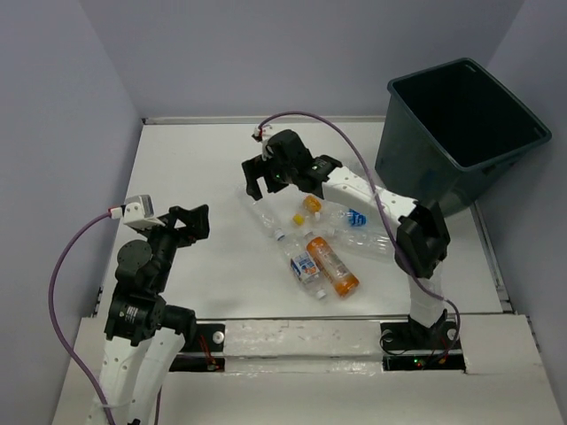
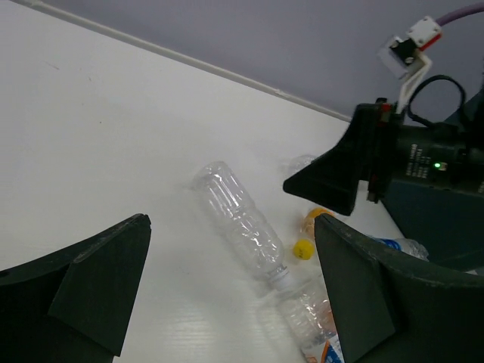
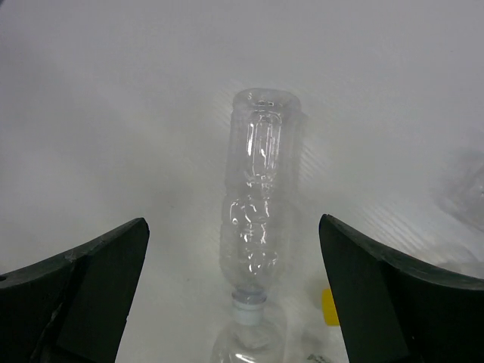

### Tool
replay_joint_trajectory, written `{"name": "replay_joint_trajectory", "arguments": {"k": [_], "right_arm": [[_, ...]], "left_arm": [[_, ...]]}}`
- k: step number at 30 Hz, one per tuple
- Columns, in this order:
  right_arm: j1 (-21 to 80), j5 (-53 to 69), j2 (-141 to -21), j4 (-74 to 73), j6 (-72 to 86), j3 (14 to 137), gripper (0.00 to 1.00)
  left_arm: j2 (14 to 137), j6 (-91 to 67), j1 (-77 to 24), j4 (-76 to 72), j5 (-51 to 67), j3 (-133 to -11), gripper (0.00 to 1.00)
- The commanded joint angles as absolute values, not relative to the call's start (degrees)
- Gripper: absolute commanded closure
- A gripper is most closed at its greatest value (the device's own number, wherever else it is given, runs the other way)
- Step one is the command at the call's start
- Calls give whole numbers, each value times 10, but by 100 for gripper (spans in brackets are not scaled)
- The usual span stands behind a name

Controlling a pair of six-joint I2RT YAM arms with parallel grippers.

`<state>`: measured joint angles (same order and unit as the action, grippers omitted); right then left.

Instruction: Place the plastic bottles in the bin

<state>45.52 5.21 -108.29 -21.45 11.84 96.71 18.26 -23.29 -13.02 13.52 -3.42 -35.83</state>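
Several plastic bottles lie in a cluster mid-table: a clear bottle [image 1: 264, 217], a yellow-capped one [image 1: 310, 205], a blue-capped clear one [image 1: 356, 221], an orange-bodied one [image 1: 333, 266] and a blue-white labelled one [image 1: 306, 266]. The dark green bin [image 1: 465, 124] stands tilted at the far right. My right gripper [image 1: 259, 183] is open and hovers over the clear bottle's base end; in the right wrist view the bottle [image 3: 257, 204] lies between the spread fingers [image 3: 233, 223]. My left gripper [image 1: 191, 221] is open and empty, left of the cluster, and faces the clear bottle [image 2: 238, 219].
The white table [image 1: 195, 159] has a raised back edge and grey walls around it. The right arm [image 1: 390, 208] reaches across above the bottle cluster. A yellow cap [image 2: 303, 248] shows beside the clear bottle's neck.
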Motion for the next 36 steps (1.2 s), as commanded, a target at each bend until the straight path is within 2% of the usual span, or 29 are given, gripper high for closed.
{"name": "replay_joint_trajectory", "arguments": {"k": [1,4,11,15,16,18,19,21,25,30,36], "right_arm": [[477,-22,-1176,-296,65,1091,0],[477,-25,-1267,-322,62,1156,0],[477,-7,-1359,-329,79,1253,4],[477,-6,-1395,-329,89,1294,19],[477,-10,-1404,-329,91,1303,26],[477,-19,-1409,-317,104,1323,29],[477,-22,-1402,-305,109,1337,39],[477,-31,-1390,-274,118,1367,50],[469,-73,-1331,-229,118,1399,60],[420,-119,-1181,-219,73,1374,61],[262,-153,-1000,-169,48,1280,61]], "left_arm": [[175,-239,-136,126,-55,-376,1],[172,-238,-139,125,-55,-375,1],[172,-238,-143,122,-49,-374,1],[173,-239,-144,121,-47,-373,1],[175,-238,-144,120,-43,-373,1],[180,-240,-148,118,-33,-372,1],[190,-241,-152,117,-12,-373,1],[214,-250,-156,122,53,-384,1],[262,-275,-157,141,174,-410,1],[260,-322,-156,108,240,-363,1],[315,-383,-160,6,310,-275,1]]}}
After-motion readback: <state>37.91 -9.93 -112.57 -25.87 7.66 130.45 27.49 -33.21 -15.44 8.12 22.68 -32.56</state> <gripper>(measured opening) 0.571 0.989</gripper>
